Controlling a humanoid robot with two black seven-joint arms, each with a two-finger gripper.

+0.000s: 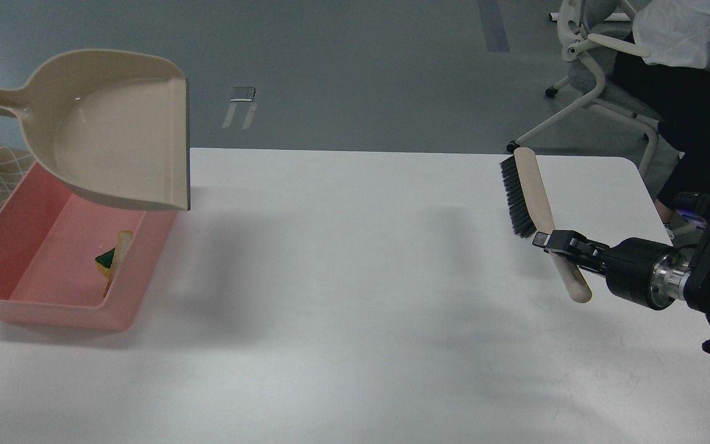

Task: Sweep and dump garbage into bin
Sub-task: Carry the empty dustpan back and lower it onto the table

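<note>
Garbage (110, 262) lies in the bin (34, 308); right jaws (555, 242) clench the brush (530, 194); left jaws unseen.

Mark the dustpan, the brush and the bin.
dustpan (118, 145), head view, inner floor of the scoop.
brush (534, 185), head view, beige back.
bin (53, 246), head view, bare pink floor.

Yellow-green and beige garbage (111, 262) leans against the pink bin's (34, 246) right wall.
</note>
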